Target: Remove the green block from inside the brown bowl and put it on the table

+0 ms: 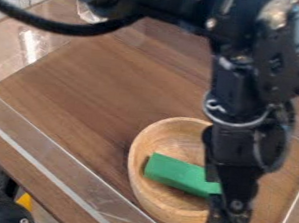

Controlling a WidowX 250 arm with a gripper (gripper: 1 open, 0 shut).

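Observation:
The green block lies flat inside the brown bowl, which sits near the front right of the table. My black arm comes down over the bowl's right half and hides the block's right end. The gripper points almost straight down at the bowl's right front rim, just right of the block. Its dark fingers are blurred. The jaws look open, with nothing between them.
Clear acrylic walls run along the table's front left edge and its back right side. A small clear acrylic piece stands at the back left. The bowl sits close to the front wall.

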